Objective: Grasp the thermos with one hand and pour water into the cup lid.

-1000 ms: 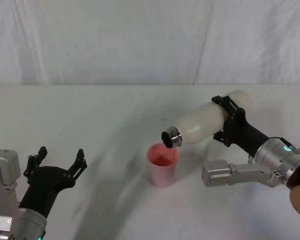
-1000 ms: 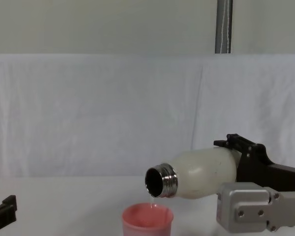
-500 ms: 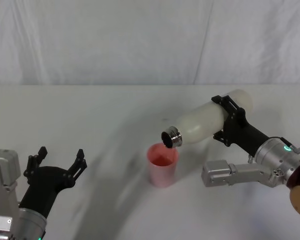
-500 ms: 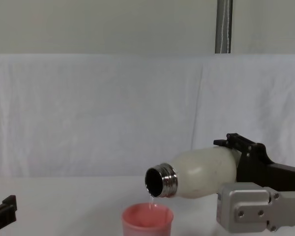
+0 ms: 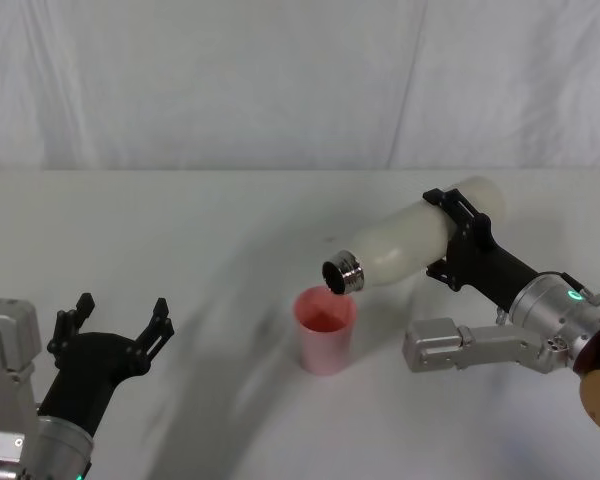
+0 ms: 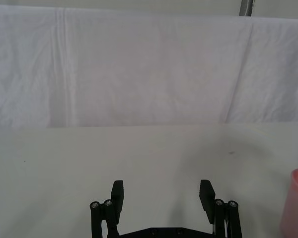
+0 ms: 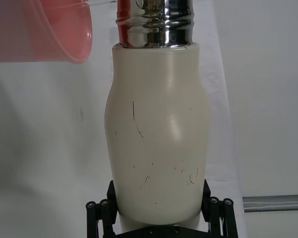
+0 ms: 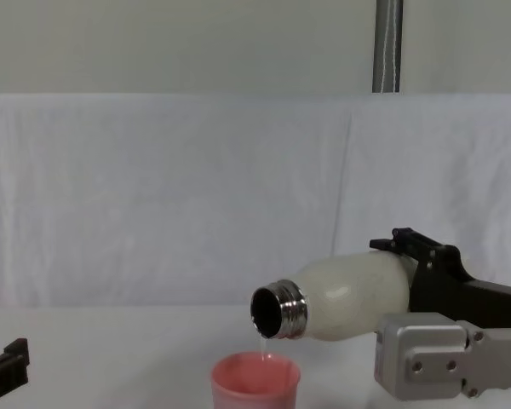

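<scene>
Right gripper [image 5: 458, 243] clenched around the thermos [image 5: 410, 244], tipped with its neck over the cup lid [image 5: 325, 328] mid-desk; water trickles in. Left gripper [image 5: 115, 322] released, idling at seven o'clock.

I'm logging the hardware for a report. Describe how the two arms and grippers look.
Both grippers are black, with two jaws on linkage bars with small silver pins. The left gripper sits on a black wrist that runs into a silver cuff, beside a grey block. The right gripper has a black wrist, a silver cuff with a small green light, a grey screwed block below it and a tan disc at the arm's end.
</scene>
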